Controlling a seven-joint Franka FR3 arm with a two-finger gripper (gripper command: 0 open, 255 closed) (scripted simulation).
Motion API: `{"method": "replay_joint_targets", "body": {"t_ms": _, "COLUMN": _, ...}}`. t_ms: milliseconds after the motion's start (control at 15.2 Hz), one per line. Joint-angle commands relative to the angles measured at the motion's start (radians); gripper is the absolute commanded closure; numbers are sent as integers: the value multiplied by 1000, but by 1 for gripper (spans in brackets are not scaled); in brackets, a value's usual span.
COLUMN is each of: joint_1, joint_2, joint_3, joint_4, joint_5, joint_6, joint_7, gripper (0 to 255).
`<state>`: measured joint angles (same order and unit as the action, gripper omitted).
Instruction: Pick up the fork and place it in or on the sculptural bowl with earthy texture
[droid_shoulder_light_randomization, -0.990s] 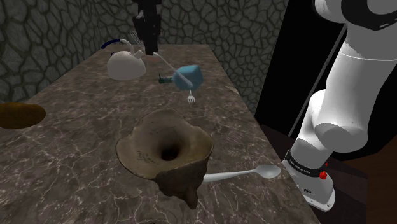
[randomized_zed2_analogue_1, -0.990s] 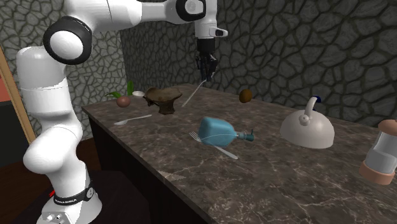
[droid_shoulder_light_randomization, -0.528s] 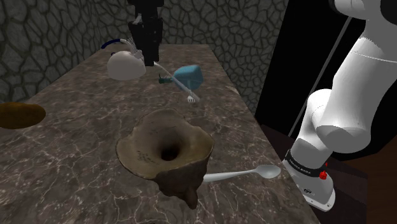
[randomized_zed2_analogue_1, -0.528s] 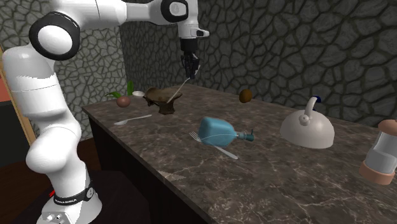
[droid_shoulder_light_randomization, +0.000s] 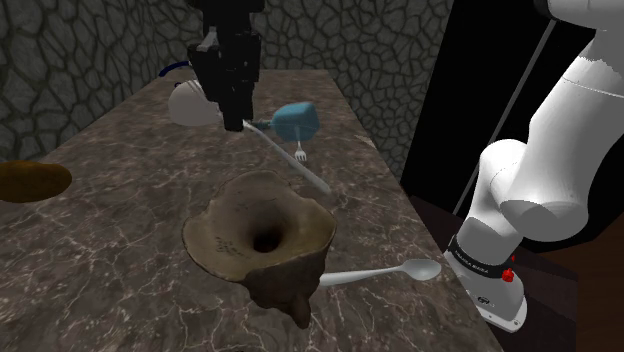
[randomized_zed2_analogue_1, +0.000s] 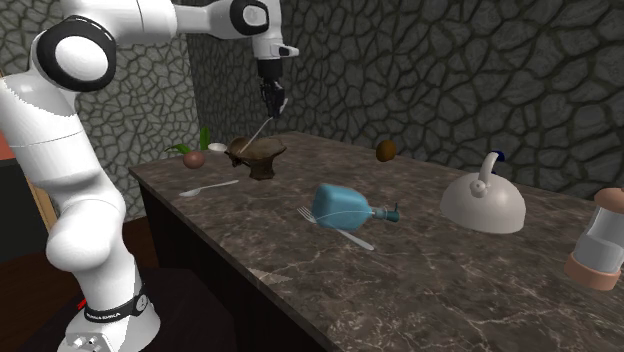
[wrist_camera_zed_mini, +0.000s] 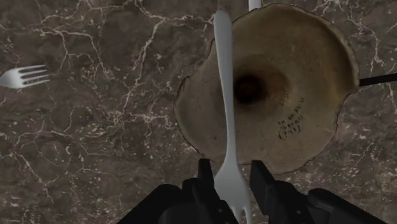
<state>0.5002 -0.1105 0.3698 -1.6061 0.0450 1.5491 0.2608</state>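
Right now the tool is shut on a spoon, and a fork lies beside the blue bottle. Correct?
No: the tool is shut on a fork, not a spoon; the wrist view shows its tines. Another fork lies beside the blue bottle.

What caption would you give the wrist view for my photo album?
Black gripper clasps a pale fork above the brown bowl; a second fork lies on the marble counter.
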Motion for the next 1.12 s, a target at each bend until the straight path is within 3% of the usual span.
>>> {"method": "replay_joint_targets", "body": {"t_ms": 0, "joint_1": 21, "joint_2": -4, "joint_3": 27, "joint_4": -3, "joint_5": 2, "joint_6": 1, "joint_7": 49, "gripper": 255}}
{"method": "replay_joint_targets", "body": {"t_ms": 264, "joint_1": 63, "joint_2": 1, "joint_3": 84, "joint_4": 7, "joint_5": 1, "joint_6": -2, "joint_7": 149, "gripper": 255}}
{"method": "replay_joint_targets", "body": {"t_ms": 1056, "joint_1": 64, "joint_2": -41, "joint_3": 80, "joint_4": -186, "joint_5": 20, "joint_6": 152, "joint_7": 135, "gripper": 255}}
